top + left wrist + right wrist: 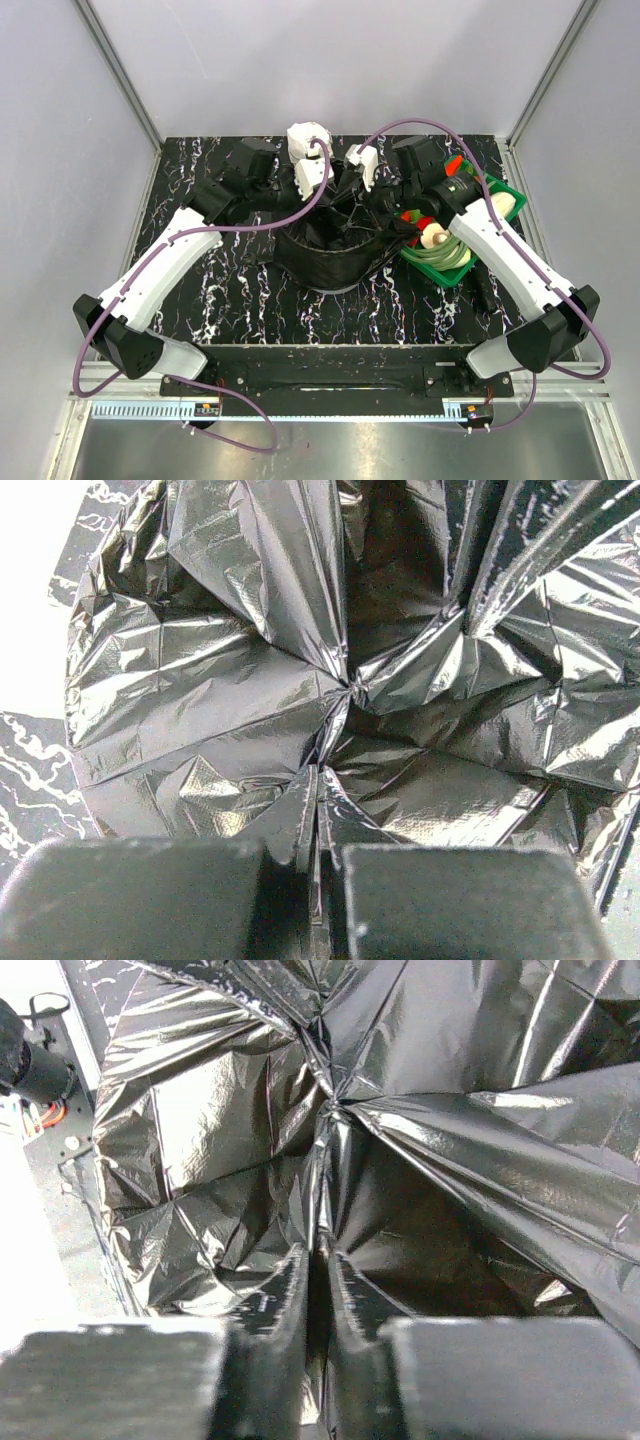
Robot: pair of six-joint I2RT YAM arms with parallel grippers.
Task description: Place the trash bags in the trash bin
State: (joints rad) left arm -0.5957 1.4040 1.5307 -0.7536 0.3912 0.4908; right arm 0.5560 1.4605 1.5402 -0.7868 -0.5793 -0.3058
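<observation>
Closest in, my left gripper is clamped on a pleat of the trash bag, the fingers nearly together with only film between them. My right gripper is the same: closed on a fold, with creases fanning out from the pinch.

Just past the fingers on both sides is a mess of glossy crinkled black plastic. From above, the bag is bunched over the mouth of the trash bin in the middle of the table, with some of it draped down the outside.

My guess is the step in hand is working the film down inside. I'd go slow and move both pinches together, since this stuff tears or slips if one side gets yanked. I'd also push straight down so the bin doesn't tip.

Off to my right, the green basket sits just beside the bin, so I'd keep that elbow tucked in.
</observation>
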